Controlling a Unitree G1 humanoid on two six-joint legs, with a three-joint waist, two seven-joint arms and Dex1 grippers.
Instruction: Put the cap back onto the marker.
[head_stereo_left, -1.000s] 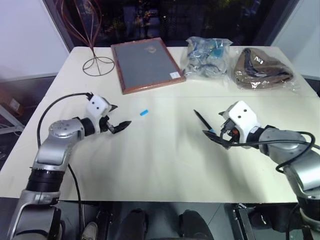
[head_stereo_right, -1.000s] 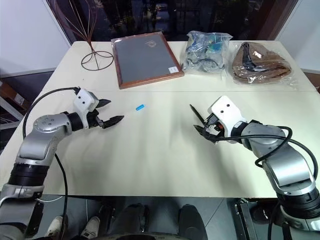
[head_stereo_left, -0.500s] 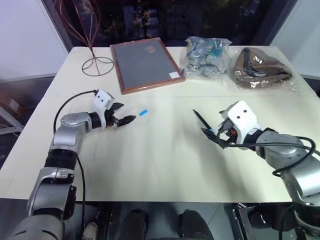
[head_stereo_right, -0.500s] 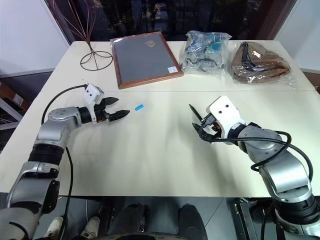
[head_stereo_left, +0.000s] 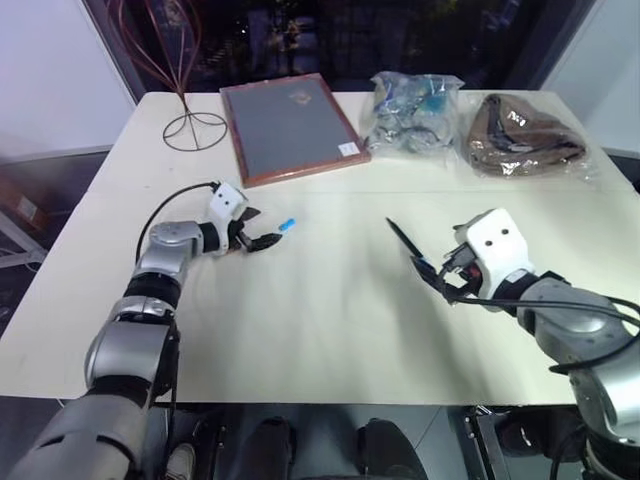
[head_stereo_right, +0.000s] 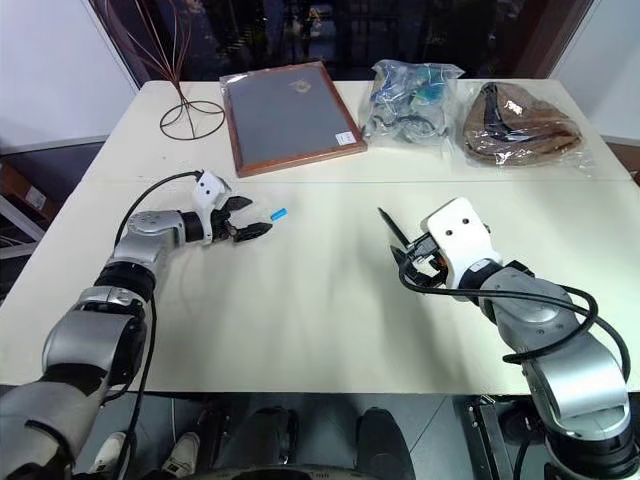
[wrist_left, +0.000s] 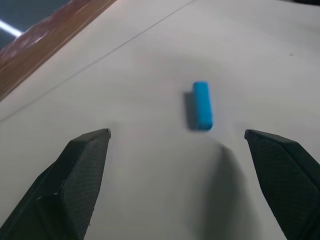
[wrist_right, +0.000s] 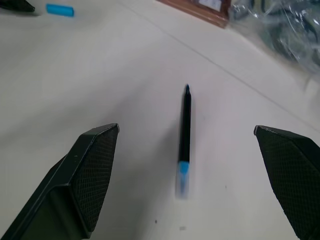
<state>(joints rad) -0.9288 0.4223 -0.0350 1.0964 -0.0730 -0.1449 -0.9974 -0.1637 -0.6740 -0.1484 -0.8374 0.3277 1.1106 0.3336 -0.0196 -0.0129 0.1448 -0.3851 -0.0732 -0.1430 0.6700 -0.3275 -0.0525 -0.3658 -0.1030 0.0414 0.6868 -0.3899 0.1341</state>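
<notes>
The light-blue cap (head_stereo_left: 287, 225) lies flat on the white table (head_stereo_left: 320, 320), left of centre. My left gripper (head_stereo_left: 262, 228) is open just short of it; in the left wrist view the cap (wrist_left: 202, 105) lies a little beyond and between the spread fingertips, untouched. The thin black marker (head_stereo_left: 405, 241) lies on the table right of centre, its tip pointing away from me. My right gripper (head_stereo_left: 435, 278) hovers open over the marker's near end. In the right wrist view the marker (wrist_right: 185, 125) runs up between the two wide fingers and shows a blue band near its close end.
Along the table's far side are a wire stand (head_stereo_left: 195, 130), a wood-framed dark board (head_stereo_left: 290, 125), a clear plastic bag of items (head_stereo_left: 412, 110) and a bagged brown bundle (head_stereo_left: 520, 135). A seam line (head_stereo_left: 340, 192) crosses the table behind the cap and marker.
My left gripper has travelled right and forward across the table, closing in on the cap, still open. The right gripper has stayed near the marker. Cap and marker have not moved.
</notes>
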